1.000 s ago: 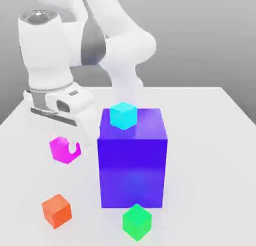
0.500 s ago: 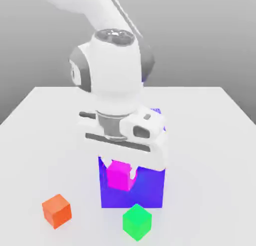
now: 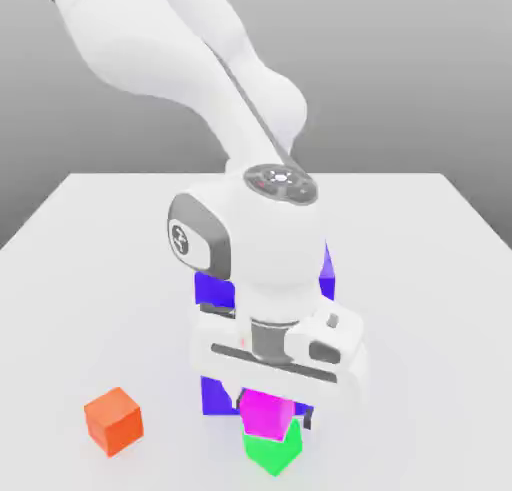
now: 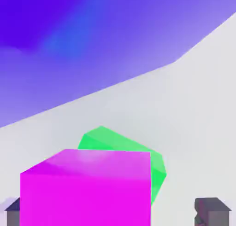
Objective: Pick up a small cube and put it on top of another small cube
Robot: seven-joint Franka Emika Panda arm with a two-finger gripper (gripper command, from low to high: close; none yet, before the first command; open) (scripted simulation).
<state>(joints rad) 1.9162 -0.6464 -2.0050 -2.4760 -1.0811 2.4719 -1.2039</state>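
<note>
The magenta small cube [image 3: 266, 416] sits on top of the green small cube [image 3: 272, 455] near the table's front edge, just in front of the big blue block. My gripper [image 3: 270, 409] hangs straight down over the pair, its fingers to either side of the magenta cube. In the hand view the magenta cube [image 4: 87, 193] lies over the green cube [image 4: 117, 140]. One dark finger [image 4: 209, 212] stands well apart from the magenta cube's side, so the gripper [image 4: 110, 215] is open.
The big blue block [image 3: 213, 289] stands right behind the stacked cubes, mostly hidden by my wrist, and looms close in the hand view [image 4: 69, 45]. An orange cube [image 3: 113, 420] lies at the exterior view's front left. The white table [image 3: 420, 309] stretches to the right.
My gripper carried the magenta cube from the exterior view's left, across the blue block's front, down onto the green cube. The fingers have spread apart from it.
</note>
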